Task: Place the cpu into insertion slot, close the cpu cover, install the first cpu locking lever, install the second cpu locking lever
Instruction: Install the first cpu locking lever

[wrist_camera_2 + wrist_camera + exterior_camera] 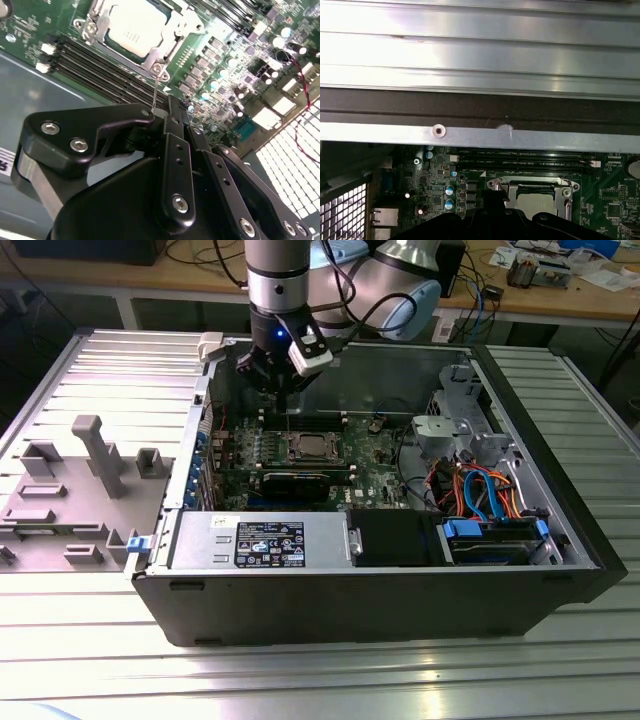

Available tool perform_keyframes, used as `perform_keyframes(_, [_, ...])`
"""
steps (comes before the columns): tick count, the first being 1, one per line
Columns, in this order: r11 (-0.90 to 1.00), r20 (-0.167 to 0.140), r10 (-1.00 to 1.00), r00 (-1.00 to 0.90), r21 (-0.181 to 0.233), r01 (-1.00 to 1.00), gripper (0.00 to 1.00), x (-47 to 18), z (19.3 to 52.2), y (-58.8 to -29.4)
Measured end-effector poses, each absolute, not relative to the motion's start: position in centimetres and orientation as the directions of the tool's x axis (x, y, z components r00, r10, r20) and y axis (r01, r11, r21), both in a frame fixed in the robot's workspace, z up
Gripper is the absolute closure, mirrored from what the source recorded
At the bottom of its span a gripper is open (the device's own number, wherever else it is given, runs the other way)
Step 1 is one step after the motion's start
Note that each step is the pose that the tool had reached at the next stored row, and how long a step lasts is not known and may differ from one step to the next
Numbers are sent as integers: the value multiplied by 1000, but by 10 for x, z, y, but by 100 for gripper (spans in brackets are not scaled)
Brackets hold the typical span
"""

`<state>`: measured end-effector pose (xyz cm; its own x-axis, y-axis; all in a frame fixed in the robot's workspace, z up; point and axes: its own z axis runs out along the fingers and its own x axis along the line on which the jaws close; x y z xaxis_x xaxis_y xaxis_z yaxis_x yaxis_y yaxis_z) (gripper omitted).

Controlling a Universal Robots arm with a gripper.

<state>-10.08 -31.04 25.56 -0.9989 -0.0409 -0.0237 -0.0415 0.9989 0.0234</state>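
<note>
Nearest in the second wrist view, the black gripper (169,109) has its fingers pressed together, and a thin locking lever (157,90) reaches their tips. The cpu (131,27) sits in the insertion slot (116,48) under the lowered cpu cover (162,50), on the green motherboard (225,45) inside the computer case (400,590).

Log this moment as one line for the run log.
cpu: seated under cpu cover, cover down | gripper: shut, tip at a thin locking lever | lever: raised off board, grip on it unclear
</note>
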Motion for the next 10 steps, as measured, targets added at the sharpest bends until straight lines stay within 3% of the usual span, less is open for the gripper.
perform_keyframes(10, [999, -24, -41, -999, 23, -41, 89, -92, 256, -310])
